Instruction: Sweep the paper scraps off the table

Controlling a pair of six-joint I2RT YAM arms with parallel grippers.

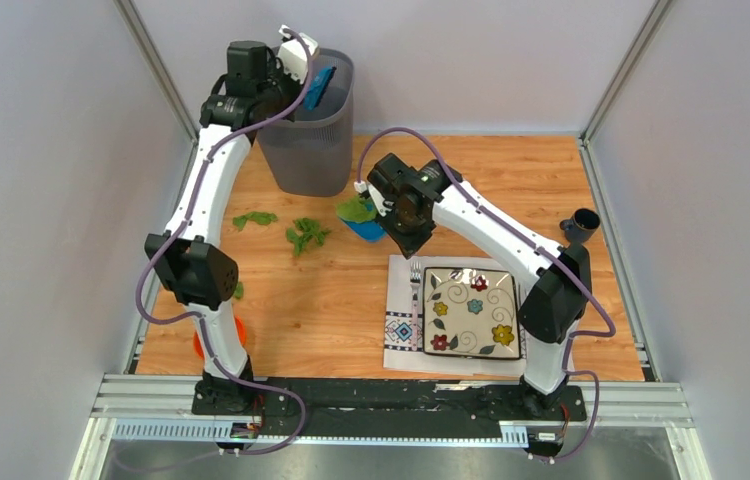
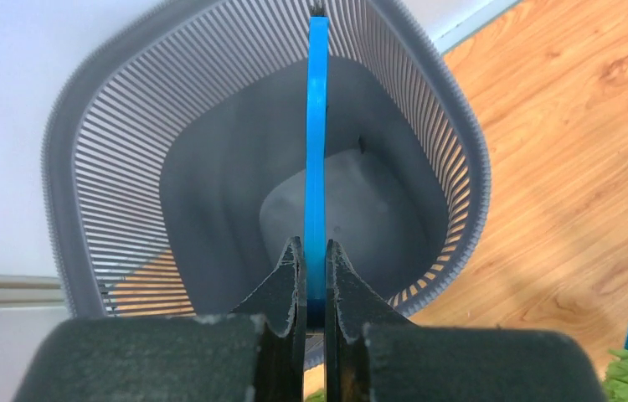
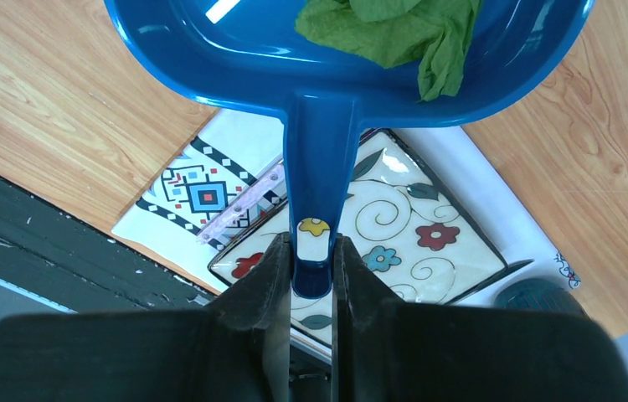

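Our left gripper (image 2: pixel 315 251) clamps a blue tool (image 2: pixel 317 126) over the bin (image 2: pixel 101 151); our right gripper (image 3: pixel 312 251) grips the dustpan (image 3: pixel 210 50) carrying paper scraps (image 3: pixel 386 25).

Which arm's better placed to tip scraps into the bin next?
Right. Its jaws clamp the blue dustpan, loaded with paper scraps, near the bin. The left jaws hold only a thin blue tool.
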